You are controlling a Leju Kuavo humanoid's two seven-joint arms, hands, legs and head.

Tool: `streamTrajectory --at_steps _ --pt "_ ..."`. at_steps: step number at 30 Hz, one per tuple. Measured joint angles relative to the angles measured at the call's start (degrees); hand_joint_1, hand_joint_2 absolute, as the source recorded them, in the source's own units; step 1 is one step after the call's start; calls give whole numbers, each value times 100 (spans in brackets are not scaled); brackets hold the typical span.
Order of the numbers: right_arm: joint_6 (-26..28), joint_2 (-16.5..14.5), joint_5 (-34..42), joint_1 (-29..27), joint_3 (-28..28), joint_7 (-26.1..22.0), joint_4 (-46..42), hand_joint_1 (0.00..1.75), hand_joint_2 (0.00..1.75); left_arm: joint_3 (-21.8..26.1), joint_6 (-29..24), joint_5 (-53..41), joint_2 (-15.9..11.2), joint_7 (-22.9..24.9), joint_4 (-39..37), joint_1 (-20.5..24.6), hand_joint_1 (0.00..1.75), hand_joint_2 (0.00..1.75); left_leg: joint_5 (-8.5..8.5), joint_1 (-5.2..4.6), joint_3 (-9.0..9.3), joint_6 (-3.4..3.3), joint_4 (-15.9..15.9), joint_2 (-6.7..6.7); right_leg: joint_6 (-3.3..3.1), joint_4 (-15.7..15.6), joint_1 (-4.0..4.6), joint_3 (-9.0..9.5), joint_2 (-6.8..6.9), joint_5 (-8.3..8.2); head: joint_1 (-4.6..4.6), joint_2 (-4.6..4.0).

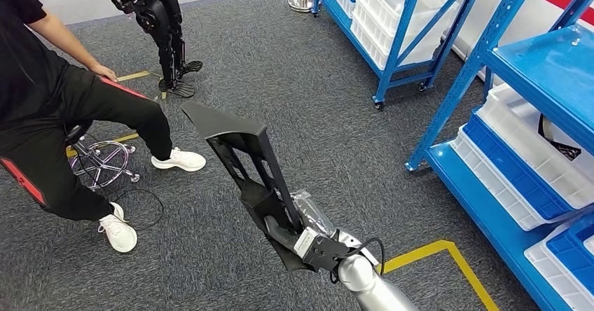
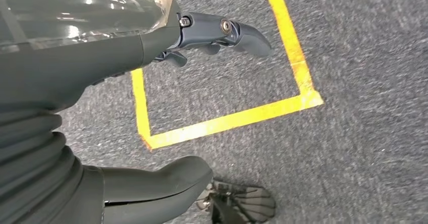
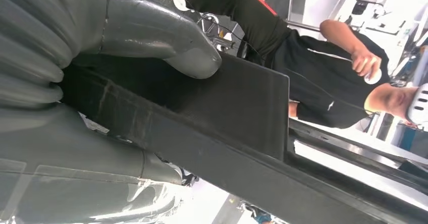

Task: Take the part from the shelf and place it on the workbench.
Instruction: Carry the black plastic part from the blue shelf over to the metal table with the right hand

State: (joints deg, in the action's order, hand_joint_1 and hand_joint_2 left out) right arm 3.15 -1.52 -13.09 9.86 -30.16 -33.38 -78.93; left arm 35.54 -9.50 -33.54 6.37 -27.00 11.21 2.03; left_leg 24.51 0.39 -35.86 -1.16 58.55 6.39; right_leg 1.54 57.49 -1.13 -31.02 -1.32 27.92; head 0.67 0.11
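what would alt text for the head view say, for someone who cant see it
The robot's right hand holds a long black plastic part with open slots, raised over grey carpet. A seated person in black clothes is to the left; blue metal shelves with white and blue bins stand to the right.

Right robot hand [image 1: 294, 230] fingers hidden behind black part [image 1: 245, 153]; seated person [image 1: 63, 108] cut off at frame edge.

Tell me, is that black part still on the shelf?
No, off it. The right hand holds the part up over the carpet, left of the shelf.
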Motion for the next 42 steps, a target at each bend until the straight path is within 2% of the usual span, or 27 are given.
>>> streamTrajectory --at_steps 1,3,5,6,7,8,10,12,14,15,16,17,19,21,22,23,25,27,29,30,32,34,36,37,38,40,42 --pt "-3 -14 1 4 -2 1 -4 175 175 3 0 -7 -1 -5 0 -6 0 175 83 2 -62 27 126 -124 -48 -25 -17 21 55 -12 -11 0" --pt "-5 -32 0 2 -3 1 -9 175 175 3 2 -15 -1 -13 0 0 0 175 395 11 -345 74 713 -439 -126 -50 -8 49 178 -11 -28 0" --pt "-7 -37 -1 -5 -4 1 -10 175 175 2 4 -20 1 -14 0 3 0 175 654 56 -701 121 1391 -568 -162 -49 17 54 316 3 -34 0" --pt "-8 -37 -1 -8 -4 2 -10 175 175 2 5 -22 1 -15 0 -1 0 175 655 79 -780 141 1519 -595 -164 -48 23 56 381 11 -35 0" --pt "-9 -38 -1 -8 -4 2 -10 175 175 3 5 -22 1 -15 0 -5 0 175 554 104 -742 158 1424 -627 -160 -48 24 60 443 21 -35 0" --pt "-10 -39 -1 -7 -4 3 -10 175 175 3 5 -22 -1 -15 1 -7 0 175 381 127 -591 171 1128 -685 -147 -47 22 71 501 34 -35 0" --pt "-11 -41 0 -5 -4 3 -10 175 175 4 6 -22 1 -15 1 4 0 175 95 140 -186 180 383 -923 -88 -38 47 104 600 77 -35 0" --pt "-11 -38 1 1 -4 4 -10 175 175 4 6 -22 7 -16 1 22 0 175 39 98 -5 134 58 -1027 -11 -36 94 134 687 121 -14 0" --pt "-11 -45 0 4 -7 5 -12 175 175 4 5 -22 7 -19 1 27 0 175 50 37 -6 45 45 -890 66 -53 112 175 784 150 7 0" --pt "-11 -51 0 6 -8 6 -15 175 175 4 5 -22 5 -19 1 23 0 175 43 26 6 -2 26 -826 99 -29 103 180 761 179 9 0" --pt "-11 -56 1 7 -10 5 -20 175 175 5 4 -22 2 -19 2 21 0 175 30 23 21 -53 6 -762 115 82 91 143 664 248 8 0" --pt "-11 -58 1 6 -11 3 -23 175 175 7 0 -21 -2 -17 2 25 0 175 16 29 36 -102 -12 -700 110 311 76 40 525 364 14 0" --pt "-17 -45 -3 -25 -12 -1 -25 175 175 13 -9 -20 -9 -8 2 43 0 175 7 31 37 -159 -18 -561 62 1089 58 -360 251 670 23 0" --pt "-32 -28 -12 -77 -13 -2 -23 175 175 22 -18 -20 -8 15 2 51 0 175 8 17 35 -172 -17 -395 67 1666 64 -715 170 800 29 0" --pt "-42 -23 -16 -94 -14 -3 -23 175 175 26 -24 -19 -6 28 1 47 0 175 9 8 39 -172 -16 -309 97 1640 72 -750 150 725 30 0" --pt "-50 -21 -20 -102 -16 -4 -23 175 175 28 -32 -17 -4 39 1 43 0 175 9 0 46 -171 -15 -223 132 1371 80 -666 114 560 30 0" --pt "-62 -20 -24 -101 -21 -10 -22 175 175 31 -45 -15 -2 50 1 39 0 175 10 -15 60 -164 -10 -64 158 538 94 -337 -65 174 28 0" --pt "-69 -16 -24 -97 -25 -24 -20 175 175 32 -63 -28 -1 54 1 35 0 175 13 -27 50 -136 0 51 88 68 107 -140 -191 -21 29 0" --pt "-74 -20 -25 -98 -27 -40 -19 175 175 32 -91 -70 -2 62 1 11 0 175 3 -24 23 -79 -8 138 -10 14 110 -102 -133 -58 30 0" --pt "-74 -27 -25 -96 -28 -45 -19 175 175 33 -108 -94 -5 72 0 -3 0 175 13 -18 7 -52 7 100 -49 -6 91 -81 -82 -76 27 0" --pt "-76 -54 -23 -91 -31 -51 -21 175 175 35 -141 -116 -14 111 0 -1 0 175 180 -19 -108 9 243 -185 -141 -55 49 -49 35 -107 14 0" --pt "-86 -73 -15 -88 -36 -41 -22 175 175 45 -152 -117 -15 147 0 27 0 175 531 1 -420 73 883 -498 -203 -70 52 -35 171 -103 2 0" --pt "-115 -86 2 -88 -39 -22 -14 175 175 67 -133 -113 -14 167 0 36 0 175 743 54 -734 141 1479 -578 -220 -70 57 -36 324 -92 2 0" --pt "-135 -95 13 -88 -40 -17 -8 175 175 83 -115 -104 -14 175 0 33 0 175 706 84 -765 172 1525 -604 -216 -68 53 -37 394 -85 1 0" --pt "-160 -107 24 -87 -41 -16 -2 175 175 101 -102 -92 -16 185 0 28 0 175 575 114 -676 199 1346 -647 -204 -66 46 -34 459 -75 1 0" --pt "-221 -130 62 -81 -41 -21 4 175 175 126 -88 -72 -14 210 1 31 0 175 256 149 -269 237 614 -859 -146 -44 49 -19 570 -36 -1 0" --pt "-318 -154 128 -46 -42 -30 5 175 175 143 -95 -61 -1 235 2 49 0 175 115 131 7 199 132 -1010 -59 -17 81 3 659 13 21 0"
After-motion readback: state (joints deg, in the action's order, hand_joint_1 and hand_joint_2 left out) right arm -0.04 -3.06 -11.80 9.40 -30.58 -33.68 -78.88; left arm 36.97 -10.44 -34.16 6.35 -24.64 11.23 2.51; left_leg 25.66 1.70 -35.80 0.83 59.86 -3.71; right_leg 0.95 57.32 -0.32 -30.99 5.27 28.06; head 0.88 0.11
